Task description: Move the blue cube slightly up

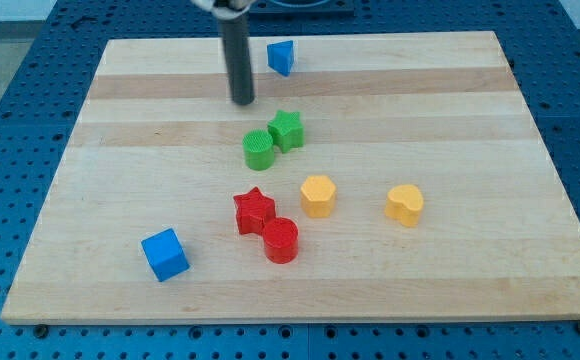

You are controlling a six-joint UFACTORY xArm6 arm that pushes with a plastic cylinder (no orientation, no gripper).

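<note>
Near the view's top of the wooden board (470,100), my tip (242,101), resting on bare wood, bearing on nothing, touching no block. No jaws to speak of: just a straight dark rod, pushing nothing at present.

Far below and to the view's left of my tip, close to the board's lower-left corner, the blue cube (164,254), standing alone with open wood all round it. Just up and to the view's right of my tip, the blue triangular block (281,57), near but apart. Just below and right of my tip, the green star block (287,130) and the green cylinder (258,149), touching or nearly so. Farther down, the red star block (254,211) pressed against the red cylinder (280,240); to their right the yellow hexagonal block (318,195), and farther right still a yellow heart-like block (404,203), shape not quite certain.

Task not yet begun, by the look of it. Needed: a long run down the left side, then round to the cube's lower face for a short upward shove.

Risks from here: clipping the green pair by cutting too far right on the descent; striking the cube's top or side on arrival and driving it down or off the near edge; meeting a corner instead of a flat face, spinning the cube rather than sliding it; overshooting, since only a slight move is wanted.
</note>
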